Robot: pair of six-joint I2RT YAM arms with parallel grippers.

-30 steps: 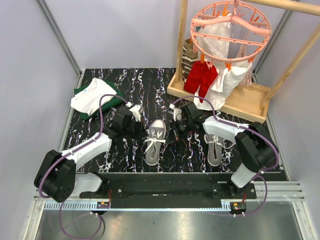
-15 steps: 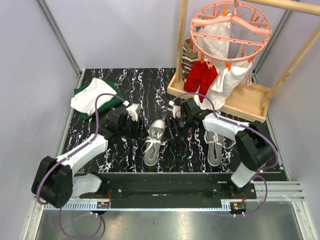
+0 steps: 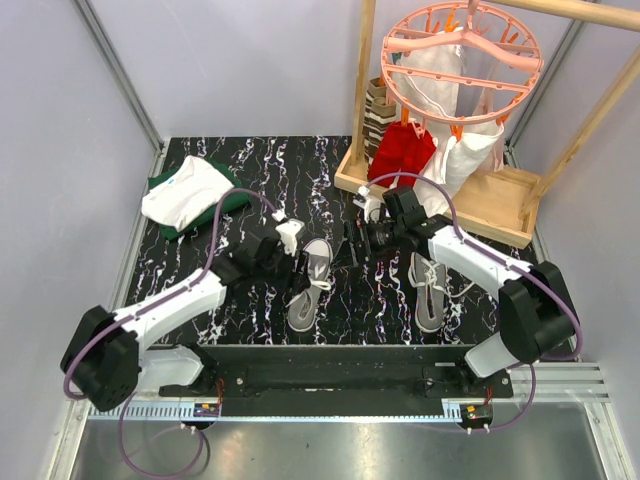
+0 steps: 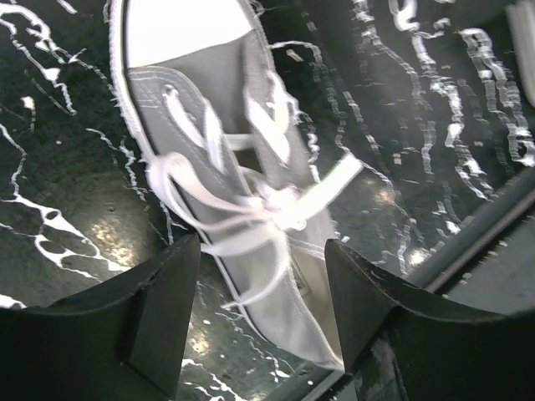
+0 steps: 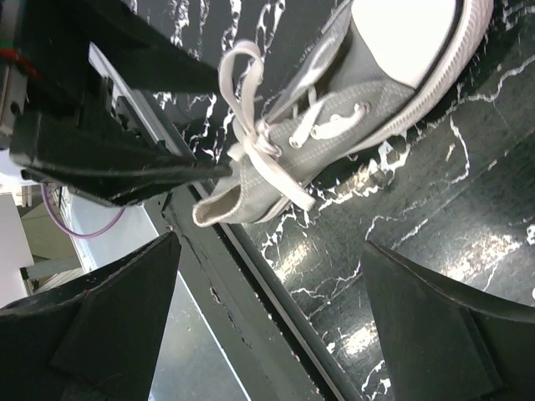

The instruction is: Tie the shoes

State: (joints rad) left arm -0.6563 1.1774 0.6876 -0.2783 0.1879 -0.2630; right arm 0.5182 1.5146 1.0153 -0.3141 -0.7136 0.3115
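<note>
Two grey shoes with white toe caps lie on the black marble table. The left shoe (image 3: 310, 283) (image 4: 242, 184) (image 5: 343, 117) points away from the arm bases, and its white laces (image 4: 251, 209) form a loose bow. The other shoe (image 3: 428, 292) lies further right, under the right arm's forearm. My left gripper (image 3: 298, 262) (image 4: 261, 244) hovers over the left shoe's laces, open and holding nothing. Just right of that shoe's toe, my right gripper (image 3: 352, 243) (image 5: 269, 242) stands wide open and empty.
Folded white and green clothes (image 3: 190, 195) lie at the back left. A wooden rack (image 3: 440, 195) with a pink round hanger (image 3: 460, 50) and hanging red and white garments (image 3: 402, 150) stands at the back right. A black rail (image 3: 330, 375) runs along the near edge.
Both grippers have opened from shut and let go of the laces. The left arm has shifted a little, over the shoe. The right gripper has drawn up and back, away from it.
</note>
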